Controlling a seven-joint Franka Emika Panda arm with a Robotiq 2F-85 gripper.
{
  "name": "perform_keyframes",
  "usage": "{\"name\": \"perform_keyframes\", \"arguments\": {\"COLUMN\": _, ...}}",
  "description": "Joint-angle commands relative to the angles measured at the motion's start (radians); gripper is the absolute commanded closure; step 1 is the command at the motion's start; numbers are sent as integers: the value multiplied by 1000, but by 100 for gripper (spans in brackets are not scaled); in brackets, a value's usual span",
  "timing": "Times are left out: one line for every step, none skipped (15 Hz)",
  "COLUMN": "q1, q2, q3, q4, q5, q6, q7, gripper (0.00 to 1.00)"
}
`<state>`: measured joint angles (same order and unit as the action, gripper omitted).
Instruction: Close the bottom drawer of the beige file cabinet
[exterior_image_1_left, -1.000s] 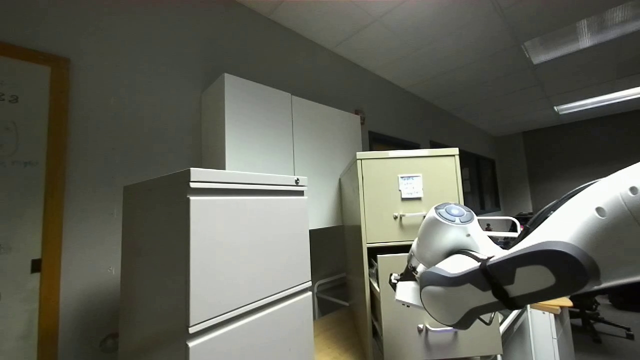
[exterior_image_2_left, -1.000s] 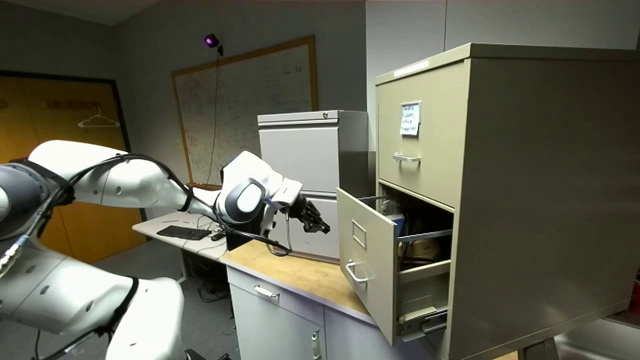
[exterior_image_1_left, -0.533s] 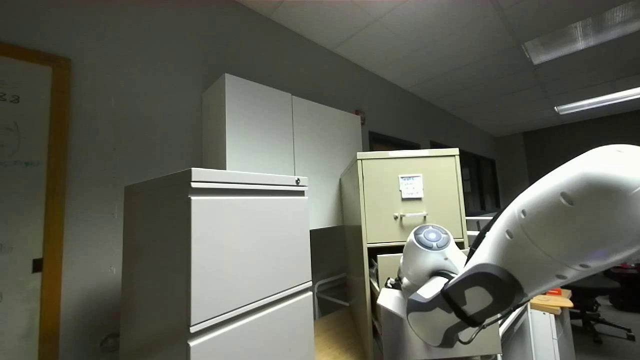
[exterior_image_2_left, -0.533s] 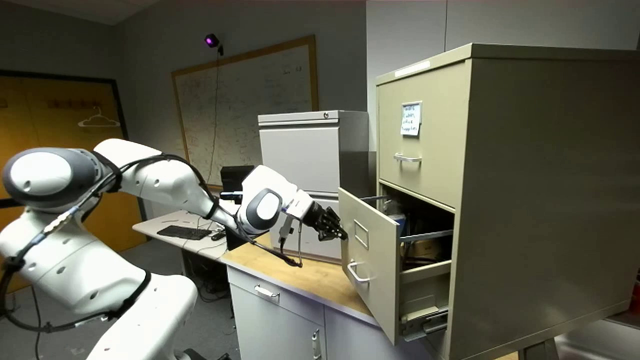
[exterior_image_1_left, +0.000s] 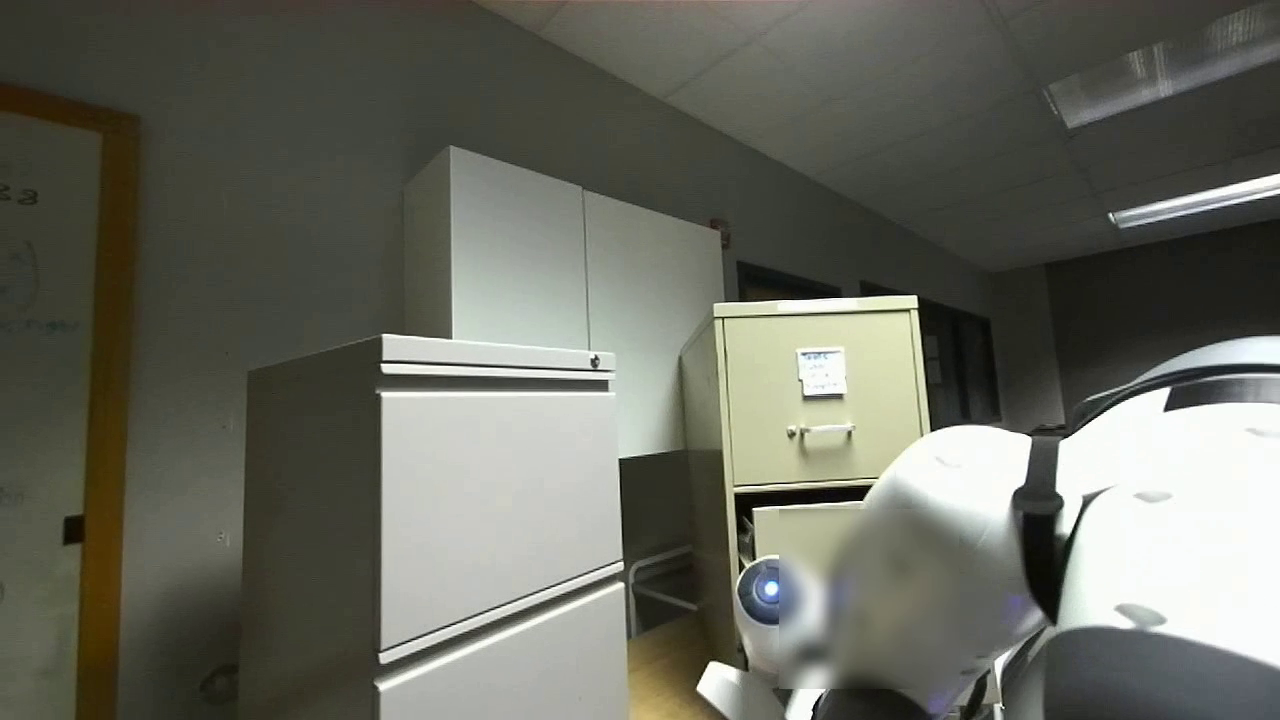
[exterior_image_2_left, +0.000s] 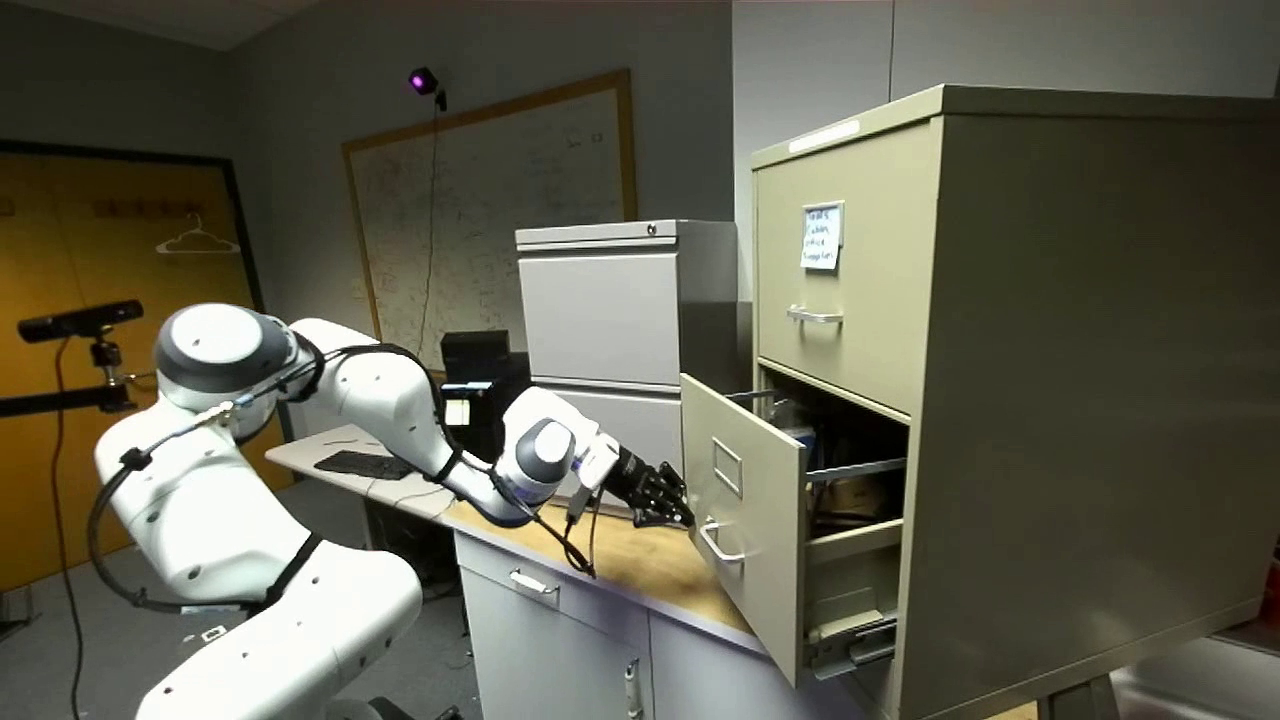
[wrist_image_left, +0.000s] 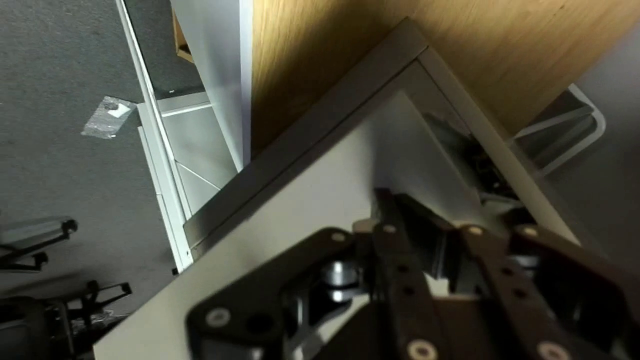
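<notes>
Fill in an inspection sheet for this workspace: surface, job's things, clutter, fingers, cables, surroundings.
Surface: wood-topped counter, partly hidden by the arm.
Job's things: beige file cabinet, its bottom drawer pulled out; upper drawer shut.
Clutter: contents inside the bottom drawer, too dark to identify; keyboard on a desk; shiny scrap on the floor.
Fingers: by the bottom drawer's front; shut; contact cannot be told.
Cables: dark cable strapped along the arm, with slack loops hanging.
Surroundings: grey cabinet, whiteboard, wooden door.
</notes>
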<state>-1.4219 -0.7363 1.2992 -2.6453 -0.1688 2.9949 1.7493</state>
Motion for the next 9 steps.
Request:
{"name": "perform_keyframes", "arguments": {"q1": -241, "q2": -137, "q3": 239, "q4": 165, "q5": 93, "q6": -20, "q7": 107, "gripper": 94}}
{"name": "perform_keyframes", "arguments": {"q1": -287, "q2": -183, "q3": 282, "q4": 202, "q5": 121, "q6": -34, "q7": 127, "gripper": 93}}
{"name": "perform_keyframes", "arguments": {"q1": -326, "q2": -230, "q3": 313, "q4": 238, "q5": 146, "q6": -50, "q7": 145, "gripper": 93}}
{"name": "perform_keyframes", "arguments": {"q1": -365, "q2": -275, "q3": 340, "q4": 277, "q5": 167, "q6": -69, "q7": 160, "gripper": 93}}
{"name": "perform_keyframes", "arguments": {"q1": -394, "q2": -310, "q3": 357, "q4": 310, "q5": 187, "q6": -91, "q7": 173, "gripper": 93}}
{"name": "perform_keyframes", "arguments": {"q1": -416, "q2": -350, "q3": 366, "q4": 341, "q5": 205, "q6": -107, "q7": 186, "gripper": 93}}
{"name": "perform_keyframes", "arguments": {"q1": -435, "q2": -395, "q3": 370, "q4": 368, "q5": 217, "q6": -121, "q7": 198, "gripper": 93}}
{"name": "perform_keyframes", "arguments": {"q1": -450, "q2": -434, "q3": 371, "q4": 392, "q5": 228, "q6": -135, "q7": 211, "gripper": 93}}
{"name": "perform_keyframes", "arguments": {"q1": -462, "q2": -473, "q3": 370, "q4": 413, "q5": 236, "q6": -144, "q7": 224, "gripper": 93}}
